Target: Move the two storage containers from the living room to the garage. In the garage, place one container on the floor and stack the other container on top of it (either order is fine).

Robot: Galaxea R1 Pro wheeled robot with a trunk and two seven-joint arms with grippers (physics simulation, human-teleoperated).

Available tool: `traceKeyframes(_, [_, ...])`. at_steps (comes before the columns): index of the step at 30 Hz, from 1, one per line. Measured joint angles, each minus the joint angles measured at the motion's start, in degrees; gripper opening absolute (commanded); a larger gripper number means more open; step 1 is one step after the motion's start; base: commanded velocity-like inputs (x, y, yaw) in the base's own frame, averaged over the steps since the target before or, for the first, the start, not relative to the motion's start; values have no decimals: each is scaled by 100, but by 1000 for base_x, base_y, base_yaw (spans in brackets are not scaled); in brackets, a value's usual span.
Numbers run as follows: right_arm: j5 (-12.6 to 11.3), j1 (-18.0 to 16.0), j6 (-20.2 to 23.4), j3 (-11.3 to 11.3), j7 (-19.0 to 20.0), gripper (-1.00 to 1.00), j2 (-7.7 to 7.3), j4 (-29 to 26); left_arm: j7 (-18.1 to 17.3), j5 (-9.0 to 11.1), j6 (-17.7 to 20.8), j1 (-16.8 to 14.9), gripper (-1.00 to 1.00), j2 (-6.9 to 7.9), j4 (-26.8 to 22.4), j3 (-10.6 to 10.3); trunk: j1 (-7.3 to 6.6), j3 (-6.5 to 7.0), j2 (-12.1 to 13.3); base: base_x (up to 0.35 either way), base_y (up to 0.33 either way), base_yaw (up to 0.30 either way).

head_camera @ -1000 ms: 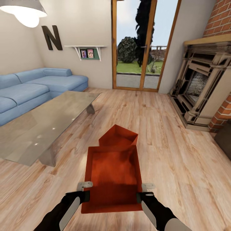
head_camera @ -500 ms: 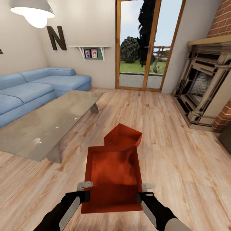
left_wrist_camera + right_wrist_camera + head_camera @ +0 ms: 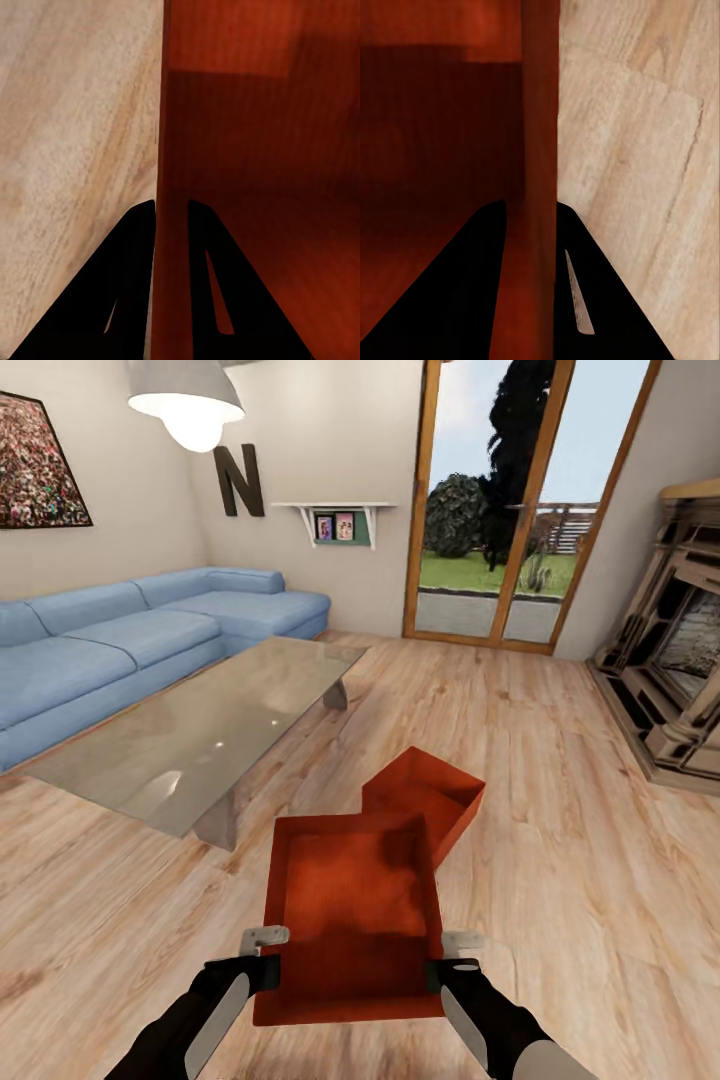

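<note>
Left pincer (image 3: 268,958) clamps the left wall of the near bin (image 3: 352,920), and right pincer (image 3: 446,958) clamps the right wall; in each wrist view the two dark fingers (image 3: 135,255) straddle the thin orange-red wall, one finger inside, one outside. So the bin hangs between both arms, held level above the wood floor (image 3: 560,860), its long axis running straight ahead from the robot.

The second bin (image 3: 425,795) lies on the floor just beyond the held one, ahead and slightly to the right, turned at an angle so one corner points away. It seems nearer the right arm.

With both pincers taken, the move in hand looks like carrying this bin away to the garage, leaving the far bin for later.
</note>
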Motion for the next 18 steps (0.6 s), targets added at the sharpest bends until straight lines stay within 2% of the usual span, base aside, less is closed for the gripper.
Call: traceKeyframes(18, [2, -1, -2, 0, 0, -100, 0, 4, 0, 5, -5, 0, -100, 0, 5, -4, 0, 0, 0, 0, 0, 295])
